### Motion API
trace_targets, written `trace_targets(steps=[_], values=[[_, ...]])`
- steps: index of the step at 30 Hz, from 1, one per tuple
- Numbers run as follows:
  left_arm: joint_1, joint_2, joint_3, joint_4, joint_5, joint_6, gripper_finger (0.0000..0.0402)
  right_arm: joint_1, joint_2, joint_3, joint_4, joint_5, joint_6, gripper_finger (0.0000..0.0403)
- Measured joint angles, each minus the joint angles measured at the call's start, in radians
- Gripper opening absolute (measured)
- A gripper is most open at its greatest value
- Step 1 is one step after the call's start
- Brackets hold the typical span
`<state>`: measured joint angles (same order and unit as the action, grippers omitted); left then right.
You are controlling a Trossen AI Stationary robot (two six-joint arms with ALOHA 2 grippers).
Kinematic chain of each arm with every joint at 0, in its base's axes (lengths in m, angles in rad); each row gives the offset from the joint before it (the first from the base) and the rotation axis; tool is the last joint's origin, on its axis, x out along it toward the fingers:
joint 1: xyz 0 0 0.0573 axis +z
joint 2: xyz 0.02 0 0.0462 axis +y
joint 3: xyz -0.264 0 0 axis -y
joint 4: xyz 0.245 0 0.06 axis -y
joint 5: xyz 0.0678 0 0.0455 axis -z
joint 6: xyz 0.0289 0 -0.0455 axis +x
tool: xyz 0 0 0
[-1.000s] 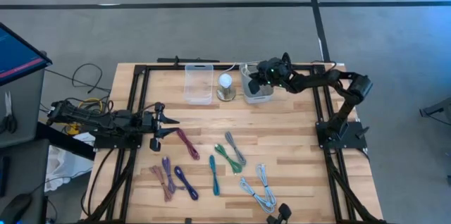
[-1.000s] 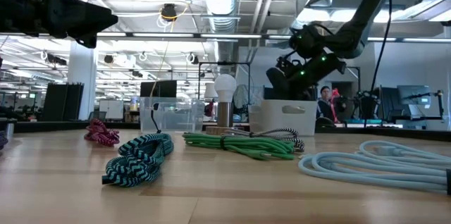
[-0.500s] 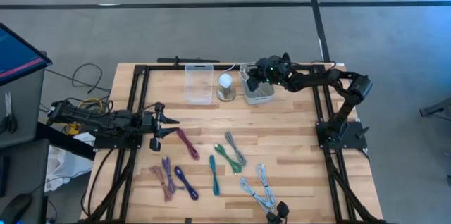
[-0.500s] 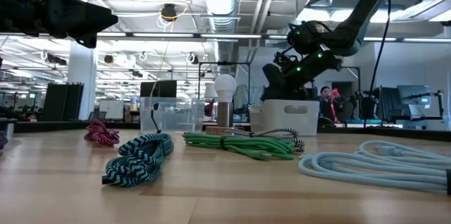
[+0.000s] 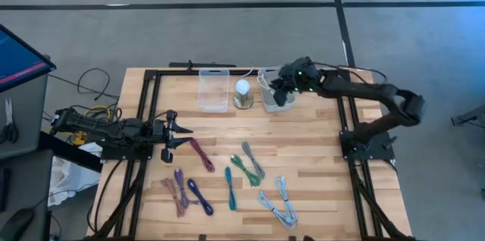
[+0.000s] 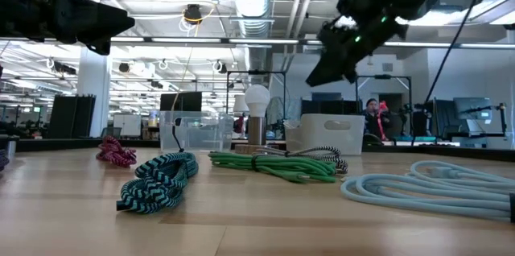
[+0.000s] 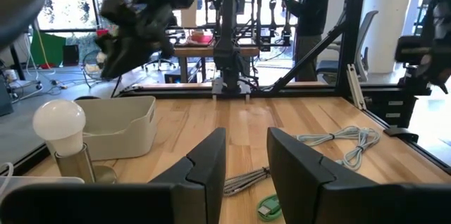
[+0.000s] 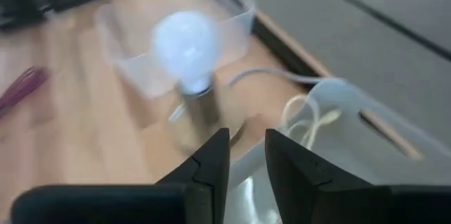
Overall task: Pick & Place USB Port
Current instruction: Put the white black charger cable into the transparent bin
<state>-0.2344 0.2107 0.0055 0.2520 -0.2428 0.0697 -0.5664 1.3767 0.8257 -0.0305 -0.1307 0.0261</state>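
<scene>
Above the white plastic bin (image 5: 276,98), right gripper (image 5: 282,87) jaws slightly parted, empty; pale coiled USB cable (image 8: 304,120) lies inside. Light, floppy, best pinched mid-bundle. Left gripper (image 5: 178,135) parted, idle.

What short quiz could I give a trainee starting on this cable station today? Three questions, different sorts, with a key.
1. True or false: the right gripper holds a cable.
2. Multiple choice: what stands between the clear bin and the white bin? A) a mug B) a bulb lamp C) a tape roll
3. Fill in: the left gripper waits near the table's ___ edge, beside the magenta cable.

Key: 1 false, its fingers are apart and empty above the white bin; 2 B; 3 left.
</scene>
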Motion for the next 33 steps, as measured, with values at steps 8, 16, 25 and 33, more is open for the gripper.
trace_targets(steps=[8,16,25,33], values=[[0.000,0.000,0.000,0.000,0.000,0.000,0.0104,0.111,-0.176,0.000,-0.298,0.000,0.050,0.0081],[0.000,0.000,0.000,0.000,0.000,0.000,0.0104,0.147,-0.213,0.000,-0.329,0.000,0.053,0.0081],[0.000,0.000,0.000,0.001,0.001,0.000,0.0104,0.160,-0.164,0.000,-0.324,-0.020,0.147,0.0081],[0.000,0.000,0.000,0.004,0.002,0.000,0.0104,0.313,-0.125,-0.001,-0.318,0.032,0.168,0.0081]])
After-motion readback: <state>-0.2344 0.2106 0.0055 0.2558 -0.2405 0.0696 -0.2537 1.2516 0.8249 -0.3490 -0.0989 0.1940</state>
